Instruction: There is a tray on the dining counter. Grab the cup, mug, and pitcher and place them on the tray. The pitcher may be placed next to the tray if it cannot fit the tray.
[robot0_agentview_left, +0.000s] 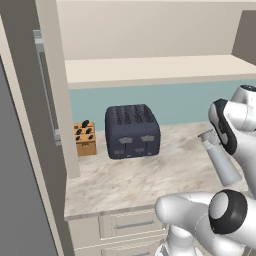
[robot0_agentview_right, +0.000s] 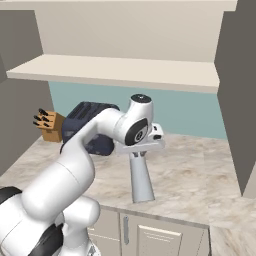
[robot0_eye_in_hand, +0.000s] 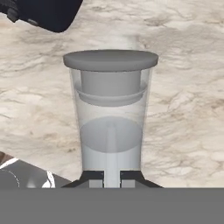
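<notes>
So the gripper (robot0_eye_in_hand: 112, 177) is clamped tight on the handle of the pitcher (robot0_agentview_right: 140, 181), which hangs tilted mid-frame above the marble counter (robot0_agentview_right: 190, 170), with the dark toaster (robot0_agentview_left: 132, 131) off to its left.

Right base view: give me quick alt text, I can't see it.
The gripper is shut on the handle of a tall grey pitcher held tilted above a marble counter. Behind the arm sit a dark toaster and a knife block.
</notes>
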